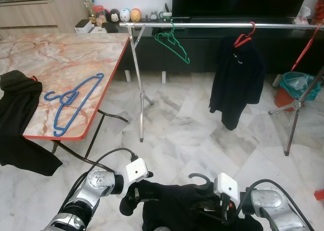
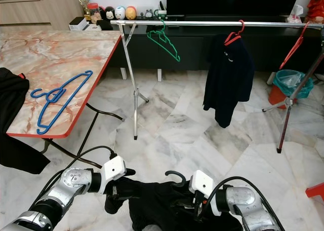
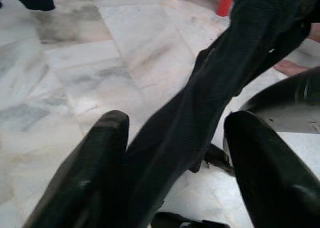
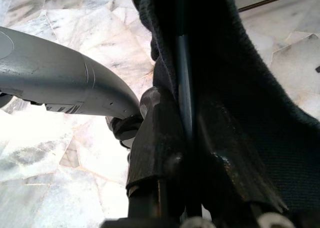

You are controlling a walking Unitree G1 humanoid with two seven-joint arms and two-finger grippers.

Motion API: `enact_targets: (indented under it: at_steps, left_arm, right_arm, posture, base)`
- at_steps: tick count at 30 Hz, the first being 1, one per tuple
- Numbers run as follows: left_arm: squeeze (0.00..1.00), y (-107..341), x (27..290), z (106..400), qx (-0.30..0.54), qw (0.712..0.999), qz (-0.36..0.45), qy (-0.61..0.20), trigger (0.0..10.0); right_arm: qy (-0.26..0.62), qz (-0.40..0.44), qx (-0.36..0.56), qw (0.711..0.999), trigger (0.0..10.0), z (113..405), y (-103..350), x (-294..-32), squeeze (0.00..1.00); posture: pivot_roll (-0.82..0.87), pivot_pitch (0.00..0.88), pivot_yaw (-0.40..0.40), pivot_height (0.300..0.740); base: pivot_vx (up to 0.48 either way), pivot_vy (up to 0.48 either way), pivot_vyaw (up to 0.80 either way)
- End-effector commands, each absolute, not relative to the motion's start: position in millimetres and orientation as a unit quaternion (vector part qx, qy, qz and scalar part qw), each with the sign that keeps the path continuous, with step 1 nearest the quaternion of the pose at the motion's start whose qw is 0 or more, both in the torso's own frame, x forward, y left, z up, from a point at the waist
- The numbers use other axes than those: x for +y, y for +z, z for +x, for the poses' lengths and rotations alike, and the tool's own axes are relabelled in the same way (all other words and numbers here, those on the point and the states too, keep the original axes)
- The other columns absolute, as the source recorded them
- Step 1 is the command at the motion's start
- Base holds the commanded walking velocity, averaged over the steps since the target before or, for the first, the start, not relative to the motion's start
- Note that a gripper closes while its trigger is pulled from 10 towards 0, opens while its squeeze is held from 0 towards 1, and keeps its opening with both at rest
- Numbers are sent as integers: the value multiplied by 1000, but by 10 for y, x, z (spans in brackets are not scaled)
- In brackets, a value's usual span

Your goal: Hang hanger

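I hold a black garment (image 1: 172, 208) on a dark hanger low in front of me; the hanger's hook (image 1: 199, 178) sticks up between my arms. My right gripper (image 1: 210, 206) is shut on the hanger's bar (image 4: 183, 78), with cloth draped over it. At the garment's left edge is my left gripper (image 1: 130, 200); its fingers (image 3: 100, 153) stand apart with a fold of the black cloth (image 3: 200, 103) running between them. Ahead, a silver clothes rail (image 1: 212, 25) carries a green hanger (image 1: 172, 43) and a black shirt (image 1: 238, 79) on a red hanger.
A marble-topped table (image 1: 61, 59) with a red edge stands at the left, holding a blue hanger (image 1: 71, 102) and another black garment (image 1: 17, 119) draped over its edge. The rail's tripod legs (image 1: 142, 104) stand on the marble floor. A bin (image 1: 296, 86) sits far right.
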State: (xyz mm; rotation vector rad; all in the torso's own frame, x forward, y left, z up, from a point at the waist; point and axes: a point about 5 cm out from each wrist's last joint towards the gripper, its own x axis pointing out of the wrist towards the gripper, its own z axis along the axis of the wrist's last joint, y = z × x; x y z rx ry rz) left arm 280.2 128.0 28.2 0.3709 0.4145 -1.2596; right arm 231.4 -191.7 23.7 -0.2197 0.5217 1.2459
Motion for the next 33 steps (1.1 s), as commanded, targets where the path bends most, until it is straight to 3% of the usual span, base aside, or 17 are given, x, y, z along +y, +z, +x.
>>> enact_targets:
  at_steps: [1,33]
  left_arm:
    - [0,263,1314,2785,201,771,164,-582,0]
    - [0,320,1293,2808,190,766,150,-595,0]
  right_arm:
    - [586,-108,220,773,10000,2359,307,-1848,0]
    - [583,-104,214,777,10000,2375,322,-1841,0]
  posture:
    - [-6,0,37,740]
    - [-10,0,39,740]
  base:
    - [0,0,0]
    - [0,0,0]
